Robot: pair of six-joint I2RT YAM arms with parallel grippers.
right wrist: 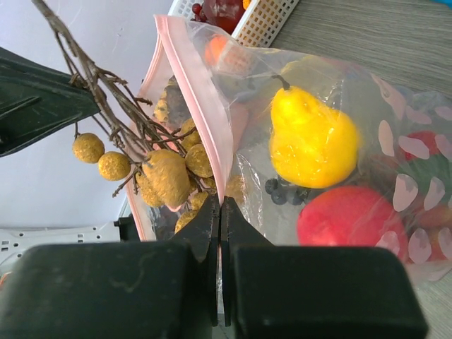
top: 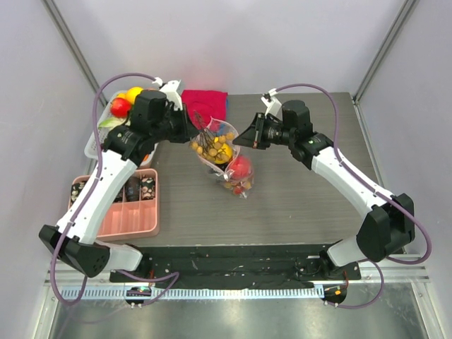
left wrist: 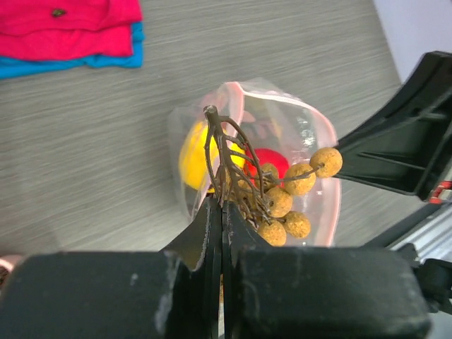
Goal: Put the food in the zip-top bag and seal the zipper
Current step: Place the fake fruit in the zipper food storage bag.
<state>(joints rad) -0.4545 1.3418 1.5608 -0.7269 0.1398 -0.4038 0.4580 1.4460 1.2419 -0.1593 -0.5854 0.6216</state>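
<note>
The clear zip-top bag [top: 229, 164] with pink dots lies mid-table, its mouth held up and open. Inside show a yellow pear [right wrist: 311, 138], a red fruit [right wrist: 349, 215] and small dark berries. My left gripper [left wrist: 222, 201] is shut on the brown twig stem of a bunch of tan berries [left wrist: 282, 201] and holds it at the bag's mouth [top: 210, 145], partly inside. My right gripper [right wrist: 219, 205] is shut on the pink zipper strip [right wrist: 205, 92] at the mouth's near edge; it shows in the top view [top: 240, 140] right of the bag.
A white basket [top: 95, 138] with more toy fruit stands at the far left. A pink divided tray [top: 134, 222] lies at the front left. A red folded cloth [top: 205, 103] lies behind the bag, over a blue one [left wrist: 70, 62].
</note>
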